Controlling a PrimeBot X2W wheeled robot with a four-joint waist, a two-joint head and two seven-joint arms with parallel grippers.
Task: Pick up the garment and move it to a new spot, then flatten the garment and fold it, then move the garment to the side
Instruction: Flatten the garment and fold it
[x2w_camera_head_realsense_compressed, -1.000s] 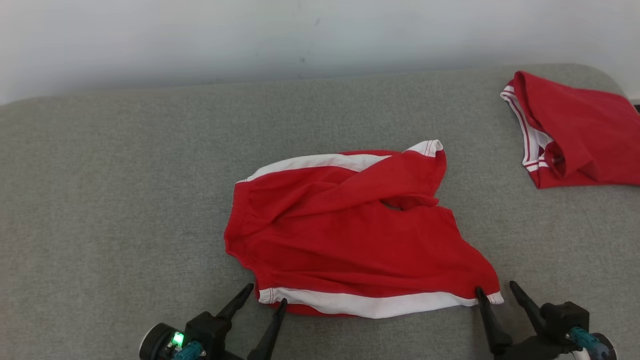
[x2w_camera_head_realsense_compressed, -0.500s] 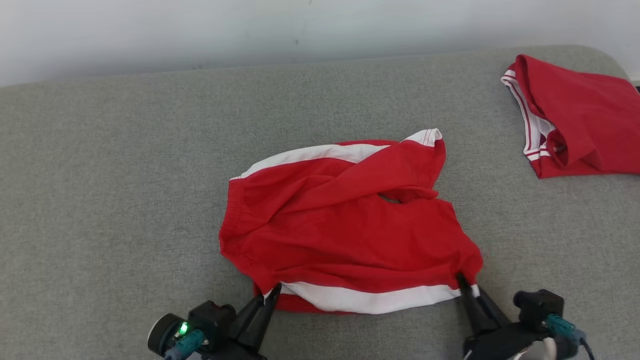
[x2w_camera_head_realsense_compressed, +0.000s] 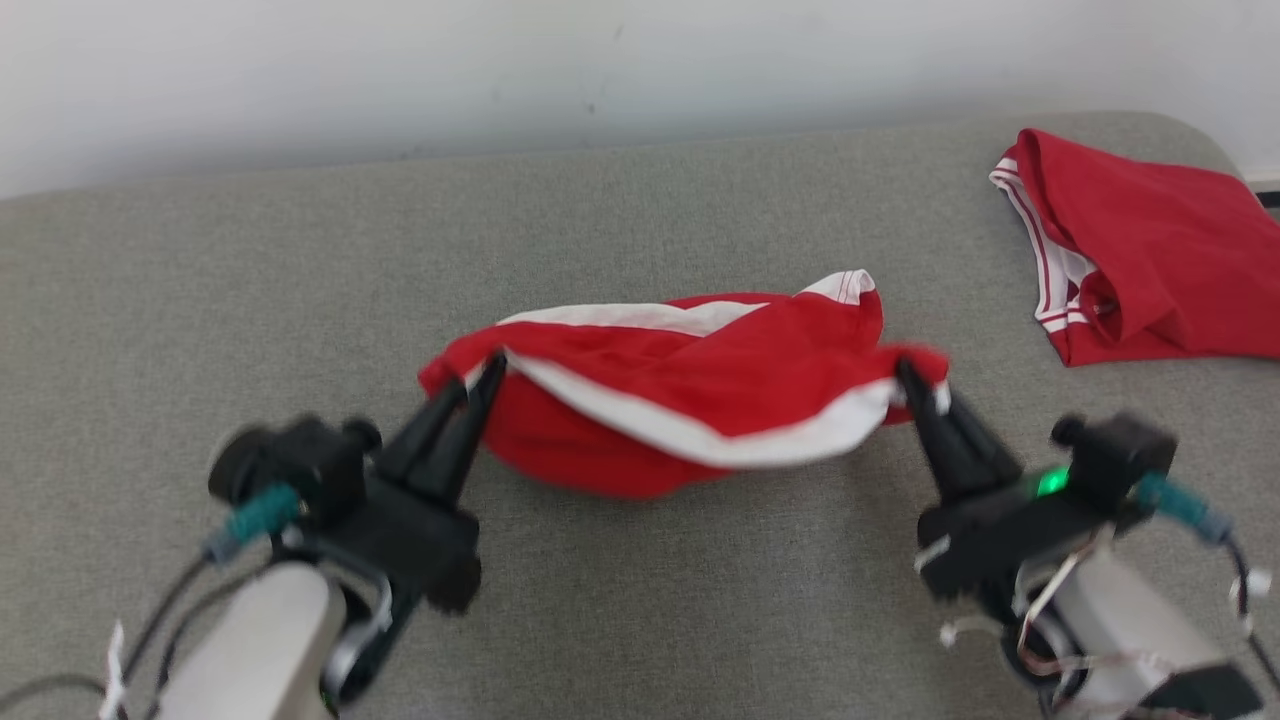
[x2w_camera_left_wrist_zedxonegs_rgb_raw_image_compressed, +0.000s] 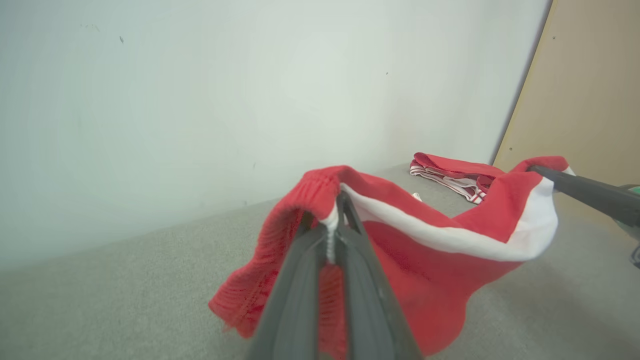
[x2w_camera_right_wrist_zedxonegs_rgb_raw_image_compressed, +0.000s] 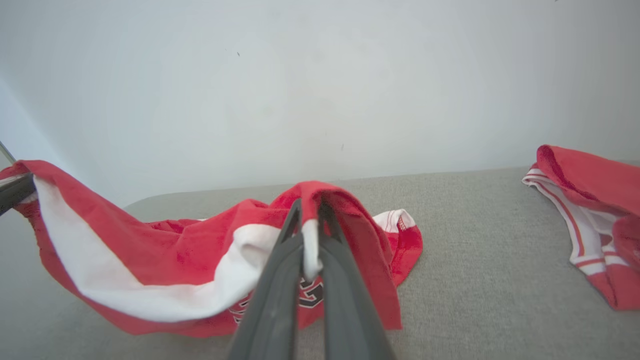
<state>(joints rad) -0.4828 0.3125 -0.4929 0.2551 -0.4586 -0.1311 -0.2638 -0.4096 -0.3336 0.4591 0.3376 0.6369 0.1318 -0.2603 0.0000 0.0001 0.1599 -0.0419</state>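
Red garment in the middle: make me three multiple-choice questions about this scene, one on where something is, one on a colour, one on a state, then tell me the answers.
1. Where on the grey surface does the other garment lie?
A. far right
B. far left
C. under the middle one

2. What colour is the band along the lifted edge of the middle garment?
A. black
B. white
C. yellow

3. How do the left hand and right hand stand?
A. both open above the cloth
B. one shut, one open
C. both shut on the middle garment

Answers:
1 A: in the head view it lies by the surface's far right corner.
2 B: a white band runs from hand to hand.
3 C: each wrist view shows the cloth pinched tight.
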